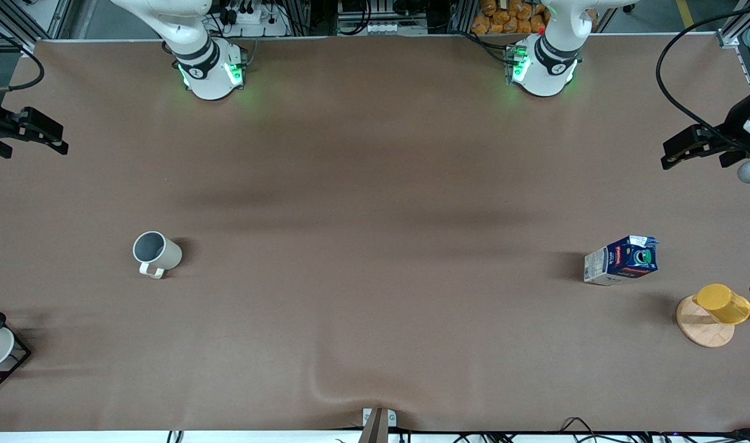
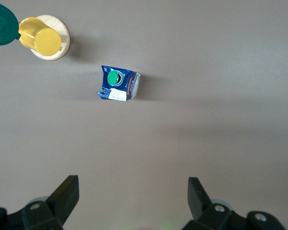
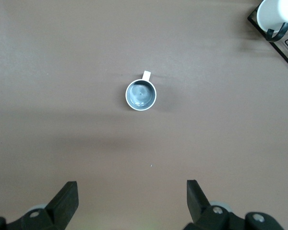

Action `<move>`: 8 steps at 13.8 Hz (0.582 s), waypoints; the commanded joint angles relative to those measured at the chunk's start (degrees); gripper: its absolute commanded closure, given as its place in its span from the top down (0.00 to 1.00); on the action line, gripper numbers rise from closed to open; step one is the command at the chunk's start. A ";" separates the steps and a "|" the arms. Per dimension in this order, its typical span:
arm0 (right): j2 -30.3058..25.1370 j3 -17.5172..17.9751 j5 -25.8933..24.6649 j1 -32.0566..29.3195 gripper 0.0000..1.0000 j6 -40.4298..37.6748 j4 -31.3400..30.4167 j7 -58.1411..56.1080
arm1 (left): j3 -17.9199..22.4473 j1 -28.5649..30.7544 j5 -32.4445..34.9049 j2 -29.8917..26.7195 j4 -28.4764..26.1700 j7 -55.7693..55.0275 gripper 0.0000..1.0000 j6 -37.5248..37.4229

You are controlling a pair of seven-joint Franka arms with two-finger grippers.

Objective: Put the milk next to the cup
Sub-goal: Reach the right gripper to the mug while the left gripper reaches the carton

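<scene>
The milk stood upright on the desk toward the left arm's end, just beside a yellow cup. The cup sat well apart, toward the right arm's end. Higher up, the left tool hung over that desk end, wide open and empty, much nearer the milk. The right tool hung open and empty above the cup.

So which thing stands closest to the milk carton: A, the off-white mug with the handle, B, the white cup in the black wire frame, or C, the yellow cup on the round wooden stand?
C: the yellow cup on its wooden stand sits right by the milk carton at the left arm's end of the table.
</scene>
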 commanded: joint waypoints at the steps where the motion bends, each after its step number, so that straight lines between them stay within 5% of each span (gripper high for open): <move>1: -0.38 0.78 1.29 -1.04 1.00 0.00 -0.06 6.29 | 0.30 -0.04 -0.34 -0.16 0.65 0.54 1.00 -0.92; 8: 1.10 0.95 1.31 -0.69 1.00 -0.17 1.00 6.44 | 0.30 1.10 3.59 6.59 -0.13 0.28 1.00 5.02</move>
